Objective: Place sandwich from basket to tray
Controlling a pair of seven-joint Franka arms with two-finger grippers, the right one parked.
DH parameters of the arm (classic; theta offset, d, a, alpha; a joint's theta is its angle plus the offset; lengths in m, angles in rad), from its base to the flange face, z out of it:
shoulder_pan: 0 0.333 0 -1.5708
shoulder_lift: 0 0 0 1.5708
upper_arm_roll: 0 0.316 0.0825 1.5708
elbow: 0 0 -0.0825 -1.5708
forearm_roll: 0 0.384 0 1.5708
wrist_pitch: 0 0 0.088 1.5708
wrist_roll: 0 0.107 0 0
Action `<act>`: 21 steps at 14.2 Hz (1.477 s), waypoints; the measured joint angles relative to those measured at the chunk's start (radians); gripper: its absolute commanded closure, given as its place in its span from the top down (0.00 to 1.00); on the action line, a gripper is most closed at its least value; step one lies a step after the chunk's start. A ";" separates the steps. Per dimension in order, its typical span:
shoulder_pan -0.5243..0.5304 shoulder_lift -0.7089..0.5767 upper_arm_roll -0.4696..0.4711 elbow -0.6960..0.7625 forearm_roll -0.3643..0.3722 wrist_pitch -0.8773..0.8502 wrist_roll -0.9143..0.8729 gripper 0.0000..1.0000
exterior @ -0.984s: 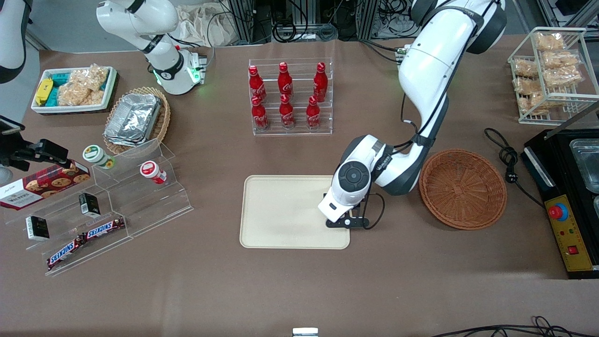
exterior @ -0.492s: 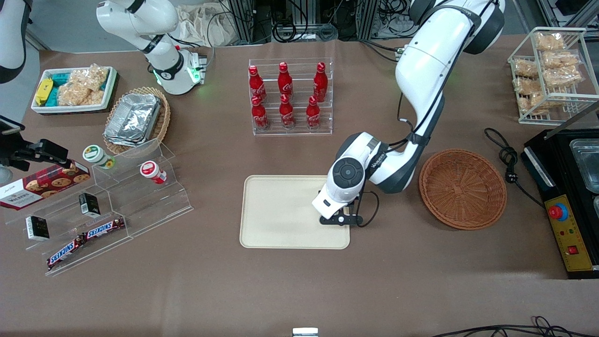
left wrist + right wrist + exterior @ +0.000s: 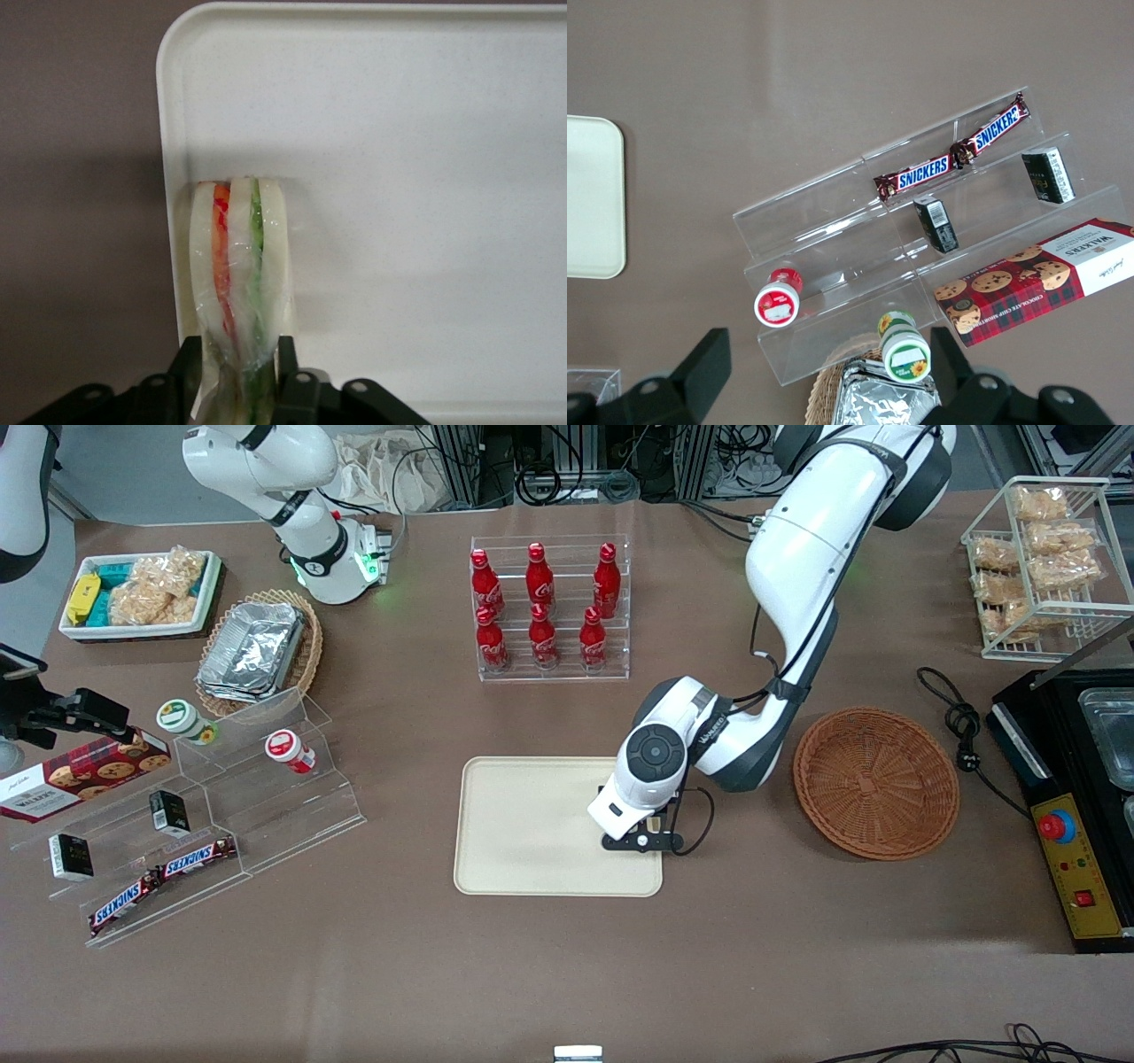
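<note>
Brown matte cloth covers the table (image 3: 567,974). Nearest the front camera, at the centre of the frame, lies the flat cream tray (image 3: 523,833), a rounded rectangle with a low rim. Above its edge toward the working arm hangs the gripper (image 3: 643,840), clenched on the sandwich (image 3: 239,266). In the wrist view this wedge in shiny clear wrap sits just inside the tray's rim, its long axis running straight out from the black fingers (image 3: 285,354), with orange, red and green stripes between pale bread; its lower tip is cut off between them. From the front, the arm hides nearly all of the sandwich. Beside the tray, right of centre, sits the round reddish woven basket (image 3: 875,782). Farther off, upper centre, a clear rack holds red bottles (image 3: 542,607).
</note>
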 measured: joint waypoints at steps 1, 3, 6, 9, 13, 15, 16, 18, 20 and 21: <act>0.000 0.001 0.000 0.001 0.000 0.000 0.000 0.99; 0.002 0.000 0.001 0.011 0.000 -0.007 0.000 0.99; 0.011 -0.034 0.006 0.052 0.000 -0.117 0.000 0.98; 0.033 -0.131 0.013 0.066 0.006 -0.230 0.035 0.98; 0.126 -0.264 0.018 0.068 0.007 -0.412 0.200 0.98; 0.194 -0.337 0.020 0.069 0.004 -0.497 0.308 0.98; 0.230 -0.373 0.020 0.069 0.003 -0.529 0.348 0.98; 0.305 -0.442 0.023 0.070 0.002 -0.578 0.406 0.98; 0.393 -0.507 0.024 0.069 0.001 -0.627 0.471 0.98; 0.436 -0.533 0.025 0.069 0.000 -0.648 0.519 0.98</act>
